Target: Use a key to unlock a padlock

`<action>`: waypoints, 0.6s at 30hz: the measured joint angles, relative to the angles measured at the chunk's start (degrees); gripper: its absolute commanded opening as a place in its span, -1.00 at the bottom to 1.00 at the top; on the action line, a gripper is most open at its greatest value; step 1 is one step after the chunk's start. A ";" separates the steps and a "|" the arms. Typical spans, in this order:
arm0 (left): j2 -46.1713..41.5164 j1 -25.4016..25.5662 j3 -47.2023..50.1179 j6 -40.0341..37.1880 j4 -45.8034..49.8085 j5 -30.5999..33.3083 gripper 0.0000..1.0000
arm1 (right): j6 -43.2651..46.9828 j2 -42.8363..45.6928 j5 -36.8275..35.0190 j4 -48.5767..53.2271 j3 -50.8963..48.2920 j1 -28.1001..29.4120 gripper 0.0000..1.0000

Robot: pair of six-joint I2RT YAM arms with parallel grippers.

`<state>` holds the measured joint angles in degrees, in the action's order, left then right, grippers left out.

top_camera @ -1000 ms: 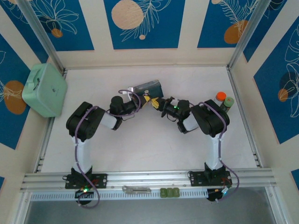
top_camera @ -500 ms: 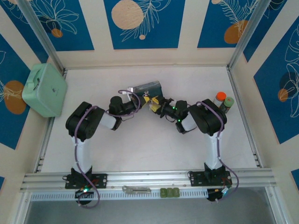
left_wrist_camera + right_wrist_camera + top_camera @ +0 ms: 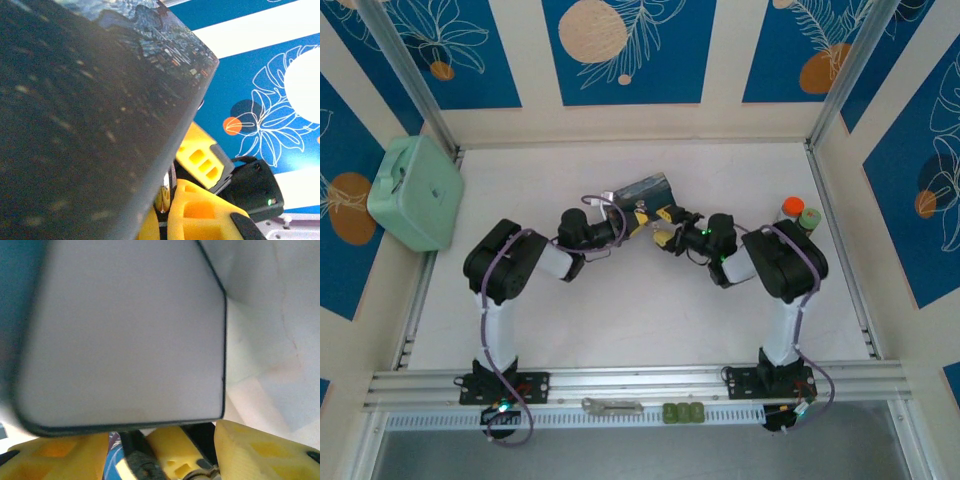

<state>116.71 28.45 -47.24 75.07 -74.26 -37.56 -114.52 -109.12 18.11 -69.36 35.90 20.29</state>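
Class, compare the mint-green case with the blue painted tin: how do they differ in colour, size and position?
Colour: the mint-green case is plain pale green; the painted tin is dark blue with a picture.
Size: the case looks larger than the tin.
Place: the case sits at the table's left edge; the tin is mid-table.
Both are rectangular boxes.

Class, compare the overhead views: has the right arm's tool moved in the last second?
Yes. The right tool has shifted slightly rightward, nearer the two bottles standing to its right.
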 measured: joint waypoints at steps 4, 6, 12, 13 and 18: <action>0.20 0.24 0.42 0.52 -1.27 -0.17 -1.00 | 10.38 11.10 0.07 16.39 1.29 -1.64 0.27; 0.81 0.28 0.66 0.76 -2.01 -0.13 -1.00 | 15.26 15.30 -0.15 23.63 2.67 -1.95 0.27; 1.86 0.31 1.25 -1.90 2.43 0.09 -1.00 | 25.75 19.67 -0.11 37.44 4.17 -2.75 0.27; 1.62 0.31 1.27 -3.26 4.52 0.20 -1.00 | 26.88 19.67 -0.11 39.36 4.17 -2.80 0.27; -0.57 0.31 2.43 -8.74 14.25 1.66 -1.00 | 30.36 19.67 -0.11 44.00 4.17 -2.95 0.26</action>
<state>116.14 28.75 -44.82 66.32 -60.01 -35.90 -84.16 -89.45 18.00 -25.36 40.07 17.34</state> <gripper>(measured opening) 0.085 0.634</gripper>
